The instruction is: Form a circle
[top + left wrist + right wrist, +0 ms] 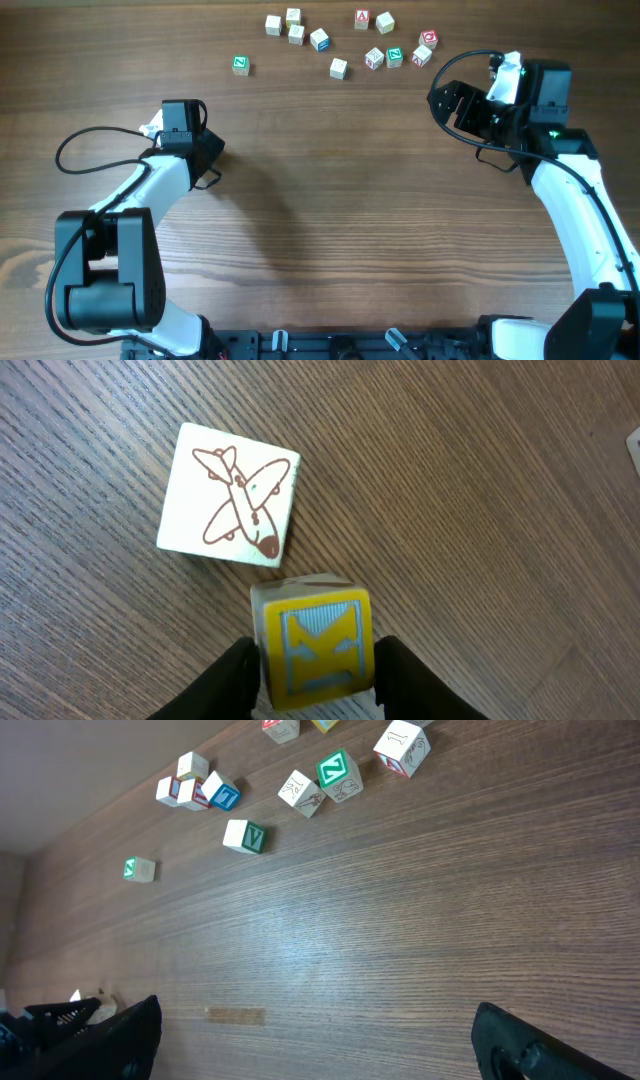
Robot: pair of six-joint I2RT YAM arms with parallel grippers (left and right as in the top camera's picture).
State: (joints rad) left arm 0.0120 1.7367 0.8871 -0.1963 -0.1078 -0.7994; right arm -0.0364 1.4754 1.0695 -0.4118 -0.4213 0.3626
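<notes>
Tabletop (330, 230) lies as one broad bare stretch between the two arms, with loose cubes (319, 39) strung along its far edge. The circle (300, 595) is only a small cluster under the left gripper (316, 652), left of the middle. There a plane-drawing cube (232, 495) lies just beside a yellow K cube (318, 630), which the fingers flank so closely that I cannot tell whether they pinch it. The right gripper (320, 1045) hangs near the scatter's right end, fingers spread wide around nothing, over bare wood.
</notes>
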